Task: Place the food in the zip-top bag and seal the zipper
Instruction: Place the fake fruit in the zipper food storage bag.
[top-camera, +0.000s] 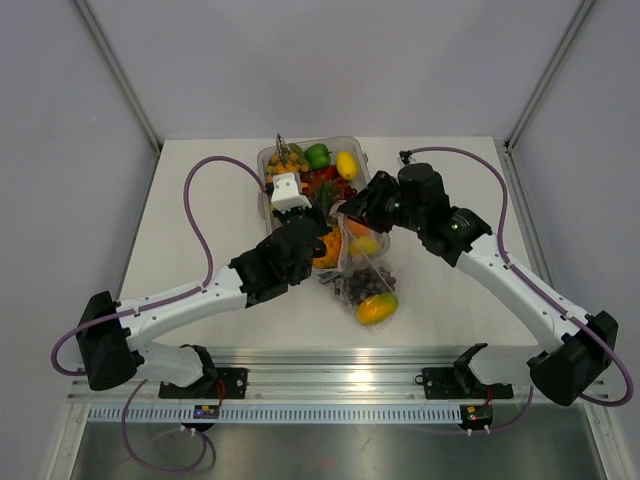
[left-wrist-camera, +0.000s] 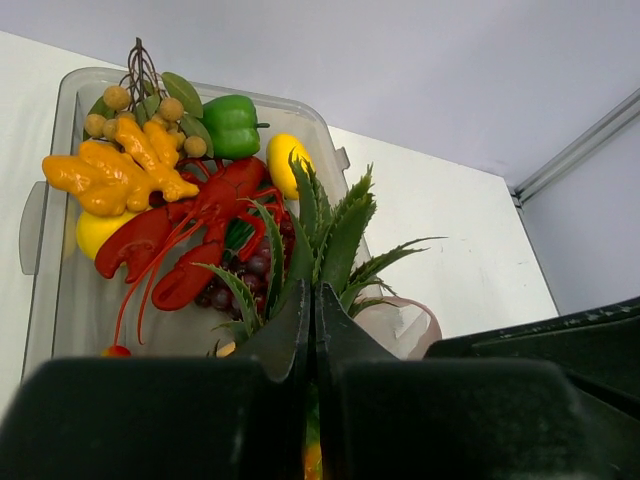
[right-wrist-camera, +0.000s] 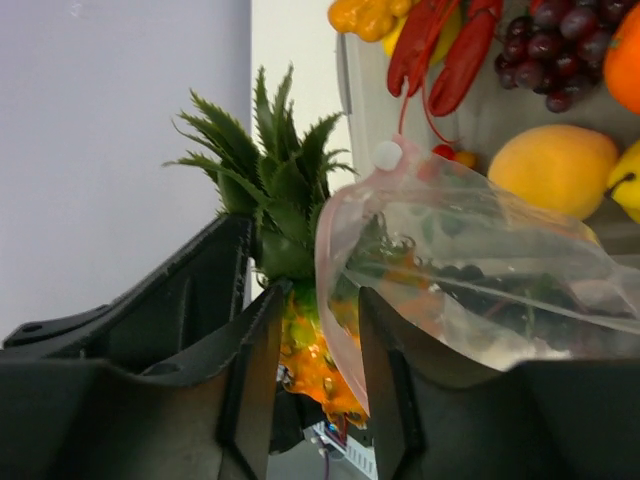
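Observation:
My left gripper (left-wrist-camera: 312, 290) is shut on a toy pineapple (left-wrist-camera: 335, 230), whose green crown sticks out past the fingertips. The pineapple (top-camera: 326, 248) hangs at the mouth of the zip-top bag (top-camera: 362, 275), which lies on the table holding purple grapes (top-camera: 365, 285) and a mango. My right gripper (right-wrist-camera: 320, 292) is open. The bag's pinkish zipper (right-wrist-camera: 325, 230) edge passes between its fingers, close to the right one. The pineapple's orange body (right-wrist-camera: 310, 350) shows between them, partly behind the clear plastic (right-wrist-camera: 480, 290).
A rigid clear tray (top-camera: 348, 142) stands behind the bag with more food: a red lobster (left-wrist-camera: 200, 220), green pepper (left-wrist-camera: 232, 125), lemon (left-wrist-camera: 285, 160), orange ginger-like piece (left-wrist-camera: 120, 175) and grapes. Both arms meet over the tray's near edge.

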